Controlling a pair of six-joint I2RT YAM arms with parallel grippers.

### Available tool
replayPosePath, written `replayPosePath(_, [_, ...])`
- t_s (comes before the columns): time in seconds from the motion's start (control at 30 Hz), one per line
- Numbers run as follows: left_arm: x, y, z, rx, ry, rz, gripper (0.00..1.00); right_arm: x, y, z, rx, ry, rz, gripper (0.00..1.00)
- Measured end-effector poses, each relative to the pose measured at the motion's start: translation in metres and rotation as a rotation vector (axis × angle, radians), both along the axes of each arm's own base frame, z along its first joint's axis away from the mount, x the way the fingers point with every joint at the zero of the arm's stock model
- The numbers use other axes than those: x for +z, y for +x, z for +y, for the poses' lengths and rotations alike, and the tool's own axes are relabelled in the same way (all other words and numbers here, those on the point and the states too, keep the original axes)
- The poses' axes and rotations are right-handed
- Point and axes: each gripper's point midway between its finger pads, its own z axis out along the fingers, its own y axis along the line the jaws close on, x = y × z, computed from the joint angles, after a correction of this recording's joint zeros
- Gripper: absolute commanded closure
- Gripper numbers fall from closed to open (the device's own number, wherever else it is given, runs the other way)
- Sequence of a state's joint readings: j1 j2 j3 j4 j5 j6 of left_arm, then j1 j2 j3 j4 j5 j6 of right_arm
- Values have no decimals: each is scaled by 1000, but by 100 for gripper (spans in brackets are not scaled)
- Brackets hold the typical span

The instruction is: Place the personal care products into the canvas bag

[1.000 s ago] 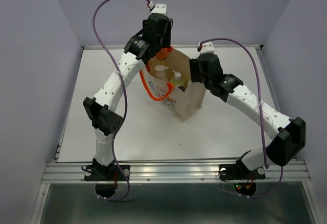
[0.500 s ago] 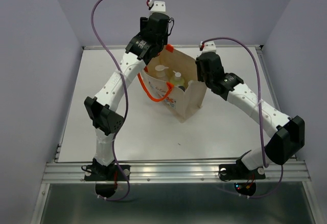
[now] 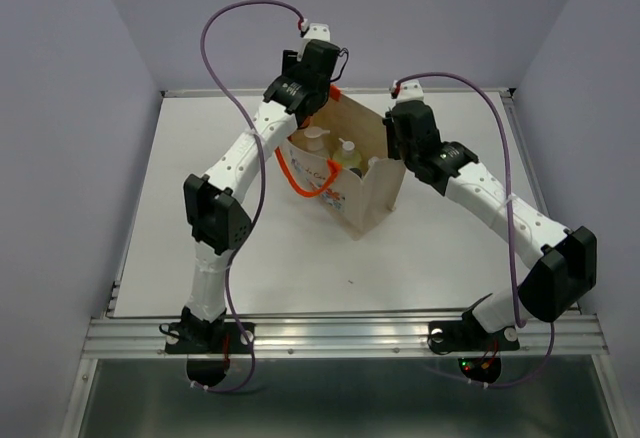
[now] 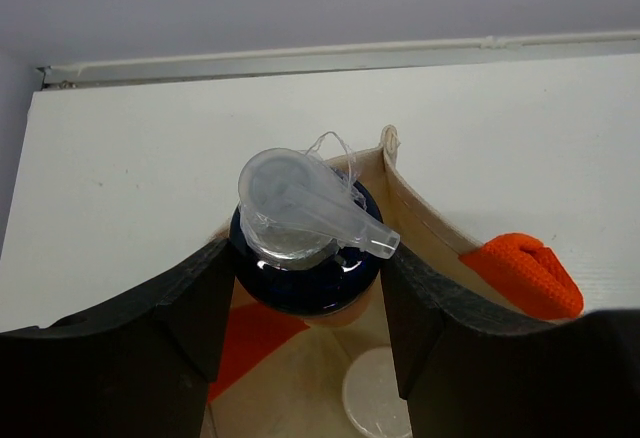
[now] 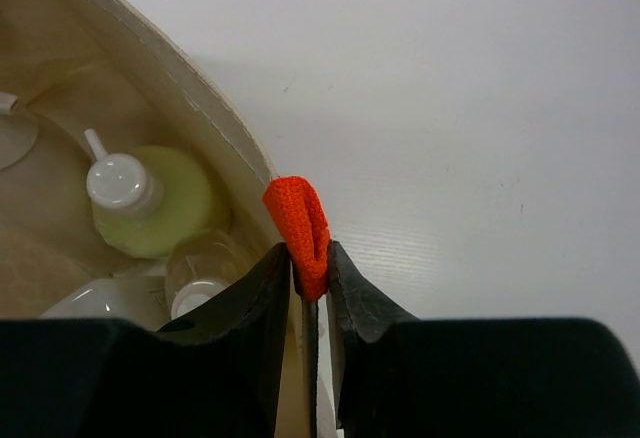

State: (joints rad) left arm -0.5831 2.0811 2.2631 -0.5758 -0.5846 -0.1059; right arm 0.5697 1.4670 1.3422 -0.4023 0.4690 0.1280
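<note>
The canvas bag (image 3: 368,196) stands open in the middle of the table, its floral side facing left. My left gripper (image 4: 305,258) is shut on the orange bottle's dark blue cap (image 4: 300,283), which has a clear pump head. It holds the bottle at the bag's far rim (image 4: 415,208). In the top view this gripper (image 3: 318,108) is above the bag's back left corner. My right gripper (image 5: 310,258) is shut on the orange handle (image 5: 298,213) at the bag's right rim (image 5: 190,108). Inside lie a pale green bottle (image 5: 160,213), a clear bottle (image 5: 200,278) and a whitish one (image 5: 100,303).
A loose orange handle loop (image 3: 300,180) hangs down the bag's left side, and another handle end (image 4: 525,273) lies over the far rim. White tabletop (image 3: 200,218) surrounds the bag, with a raised rail along the back edge (image 4: 330,53).
My right gripper has shut on the orange handle at the bag's rim. My left arm has shifted down a little with the bottle, its elbow swinging right.
</note>
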Motion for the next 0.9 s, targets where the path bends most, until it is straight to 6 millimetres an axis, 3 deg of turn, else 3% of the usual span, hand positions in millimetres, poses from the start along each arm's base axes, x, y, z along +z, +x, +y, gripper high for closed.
replayPosePath(0.17, [-20, 3, 5, 29, 13, 29, 100, 0, 1, 0, 4, 6, 2, 75])
replayPosePath(0.47, [-73, -4, 10, 94, -27, 119, 100, 0, 1, 0, 5, 6, 3, 75])
replayPosePath(0.9, [-108, -10, 16, 229, -116, 134, 100, 0, 1, 0, 8, 7, 4, 75])
